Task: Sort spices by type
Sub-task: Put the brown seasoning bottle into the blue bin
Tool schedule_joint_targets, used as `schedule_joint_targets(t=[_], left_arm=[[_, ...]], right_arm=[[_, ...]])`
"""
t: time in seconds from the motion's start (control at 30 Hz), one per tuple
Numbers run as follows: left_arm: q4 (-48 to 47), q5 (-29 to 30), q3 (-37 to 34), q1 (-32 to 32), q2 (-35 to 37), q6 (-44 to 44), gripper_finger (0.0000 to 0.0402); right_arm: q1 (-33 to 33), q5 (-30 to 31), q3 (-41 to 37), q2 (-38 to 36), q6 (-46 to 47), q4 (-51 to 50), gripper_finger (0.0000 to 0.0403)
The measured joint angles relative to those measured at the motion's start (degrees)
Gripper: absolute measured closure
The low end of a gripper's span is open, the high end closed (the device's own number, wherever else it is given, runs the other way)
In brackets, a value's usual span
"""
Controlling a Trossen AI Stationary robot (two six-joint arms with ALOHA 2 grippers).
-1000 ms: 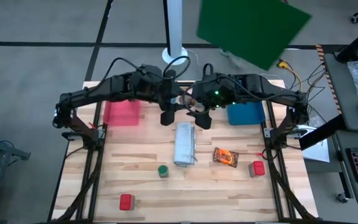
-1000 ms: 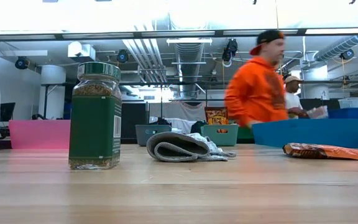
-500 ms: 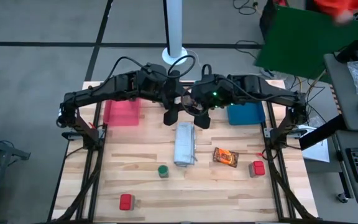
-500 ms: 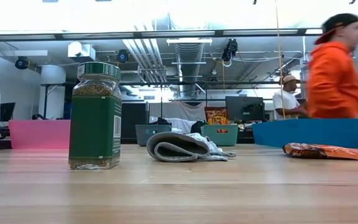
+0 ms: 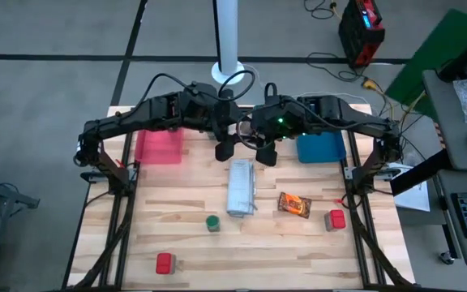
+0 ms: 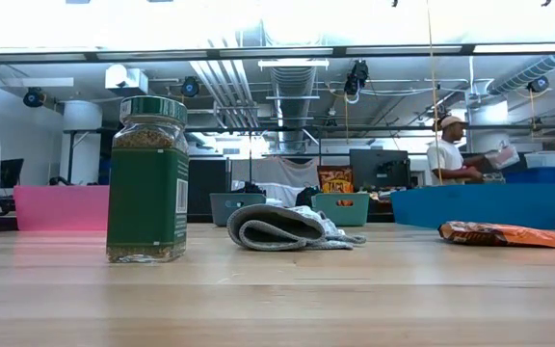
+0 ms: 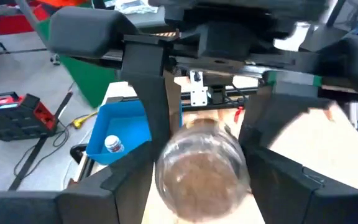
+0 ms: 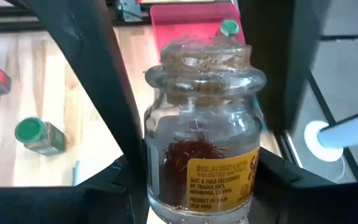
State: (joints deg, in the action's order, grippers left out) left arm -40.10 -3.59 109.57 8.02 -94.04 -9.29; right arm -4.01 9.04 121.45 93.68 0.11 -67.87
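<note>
A cork-topped glass jar [image 8: 204, 149] of red threads, a pale-lidded spice, hangs in the air over the table's far middle between both grippers. My left gripper [image 5: 232, 139] faces its cork end [image 7: 201, 168], and my right gripper [image 5: 256, 142] faces its base. A green-lidded jar [image 5: 212, 222] stands on its base on the wood. Two red boxes [image 5: 164, 262] [image 5: 336, 219] and an orange-red packet [image 5: 294, 204] lie flat. Another green-lidded jar [image 8: 229, 27] sits in the pink tray [image 5: 159, 146], and a pale-lidded jar [image 7: 112, 144] in the blue tray [image 5: 321, 148]. My left gripper has the jar between its part-open fingers at the cork-end shoulder [image 7: 166, 177], coming level from the table's left, with the cork toward its wrist. My right gripper has its fingers [image 8: 126, 177] on either side of the lower body [image 8: 157, 186], slanting down from the right. The jar is tilted, cork end up, lifted clear.
A long grey-white folded bundle [image 5: 241, 188] lies in the table's middle, just near of the grippers. Teal bins [image 6: 340, 207] show behind it in the low view. Bare wood lies along the near edge. A person [image 6: 448, 154] stands in the room beyond.
My left gripper has stayed where it was. A person carrying a large green board has walked off to the right behind the table. The things on the table have stayed put.
</note>
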Motion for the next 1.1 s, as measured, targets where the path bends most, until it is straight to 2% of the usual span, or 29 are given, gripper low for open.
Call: schedule_joint_targets(t=[0.1,0.17,0.27,0.4,0.53,0.63,0.73,0.87,1.1], left_arm=[[-0.72,0.7,1.65,0.2,0.37,-1.47,0.0172],[-1.63,3.24,3.18,0.42,0.87,-2.27,0.0172],[-1.93,6.13,4.52,1.16,1.76,-3.57,0.0172],[0.86,4.1,4.38,2.85,3.14,-3.47,0.0171],[9.03,-4.62,3.1,4.17,3.71,0.3,0.0171],[14.83,-10.1,2.92,4.27,2.57,3.13,0.0171],[19.12,-11.01,2.9,4.14,1.15,5.4,0.0171],[20.77,-10.97,2.82,4.25,-0.67,7.86,0.0171],[21.97,-10.89,2.79,4.22,-2.75,10.29,0.0171]], right_arm=[[-1.28,1.5,-0.07,-2.73,0.44,-4.04,0.0225],[-2.15,4.12,-0.55,-5.71,1.15,-5.08,0.0225],[-2.87,6.17,-3.77,-11.12,2.32,-2.48,0.0225],[-2.4,6.22,-13.0,-19.35,2.86,10.05,0.0225],[-0.57,6.22,-26.48,-26.22,0.74,29.14,0.0225],[0.77,6.56,-36.08,-28.77,-1.14,42.77,0.0225],[1.48,7.6,-42.86,-29.29,-3.08,53.67,0.0225],[1.51,7.71,-46.73,-28.77,-4.73,62.94,0.0225],[1.51,7.52,-46.8,-27.88,-7.0,64.87,0.0225]])
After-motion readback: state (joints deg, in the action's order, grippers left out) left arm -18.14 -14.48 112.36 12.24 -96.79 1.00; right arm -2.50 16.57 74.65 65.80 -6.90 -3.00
